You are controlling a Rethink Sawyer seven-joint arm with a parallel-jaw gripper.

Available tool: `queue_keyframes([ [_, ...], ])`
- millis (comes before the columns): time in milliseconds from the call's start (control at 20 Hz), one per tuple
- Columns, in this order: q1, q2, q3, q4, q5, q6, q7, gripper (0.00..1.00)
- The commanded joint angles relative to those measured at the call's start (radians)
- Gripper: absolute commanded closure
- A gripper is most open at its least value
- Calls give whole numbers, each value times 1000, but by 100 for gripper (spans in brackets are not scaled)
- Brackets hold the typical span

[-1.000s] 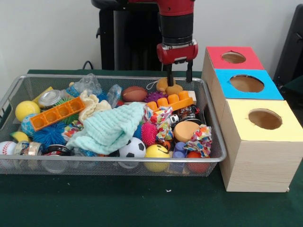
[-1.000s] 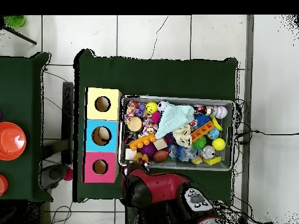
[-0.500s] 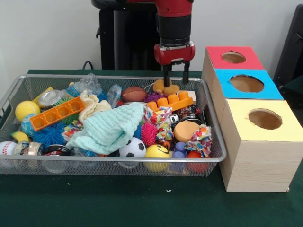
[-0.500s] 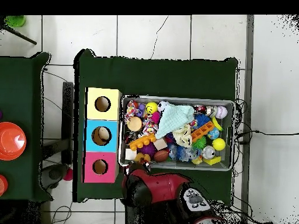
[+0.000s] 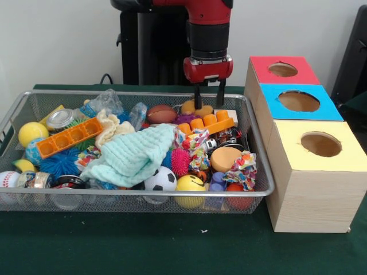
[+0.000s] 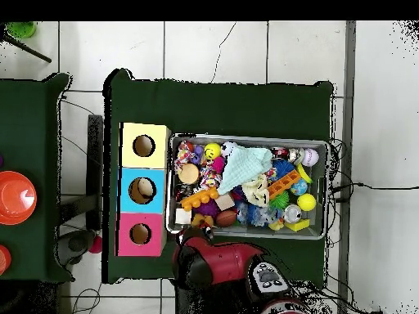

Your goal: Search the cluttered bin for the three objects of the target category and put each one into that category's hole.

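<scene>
A wire bin [image 5: 137, 93] holds a heap of toys. My gripper [image 5: 208, 96] hangs open over the bin's back right corner, just above a tan soft toy [image 5: 196, 107], with nothing between its fingers. Near it lie a brown football [image 5: 163, 113] and an orange block [image 5: 205, 123]. Toward the front sit a soccer ball [image 5: 160, 179] and a yellow smiley ball [image 5: 190, 183]; a mint cloth [image 5: 135, 154] covers the middle. In the overhead view the red arm [image 6: 214, 262] hides the gripper at the bin's [image 6: 245, 137] lower left edge.
Three wooden boxes stand right of the bin, with holes in a red top [image 5: 282, 69], a blue top [image 5: 298, 101] and a yellow top [image 5: 321, 144]. Overhead, something tan shows in the blue box's hole [image 6: 144, 190]. An orange block [image 5: 69, 137] and yellow ball [image 5: 31, 133] lie left.
The gripper has sunk a little and drifted slightly left in the front view, settling toward the tan soft toy with nothing in it. That toy has shifted slightly left too; the other toys have not moved.
</scene>
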Motion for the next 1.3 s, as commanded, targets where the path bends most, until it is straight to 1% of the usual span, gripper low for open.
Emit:
queue_keyframes([
  [50, -3, 78, -48, -130, -47, -50, 92, 0],
  [400, 4, 87, -72, -152, -67, -67, 85, 0],
  [650, 28, 80, -102, -150, -69, -88, 87, 0],
  [750, 30, 80, -105, -150, -67, -95, 89, 0],
  [950, 4, 85, -85, -146, -64, -108, 106, 0],
  [1000, -8, 84, -72, -143, -71, -113, 107, 100],
  [1200, -20, 81, -60, -143, -84, -93, 97, 100],
  [1300, -31, 76, -47, -139, -91, -102, 101, 100],
])
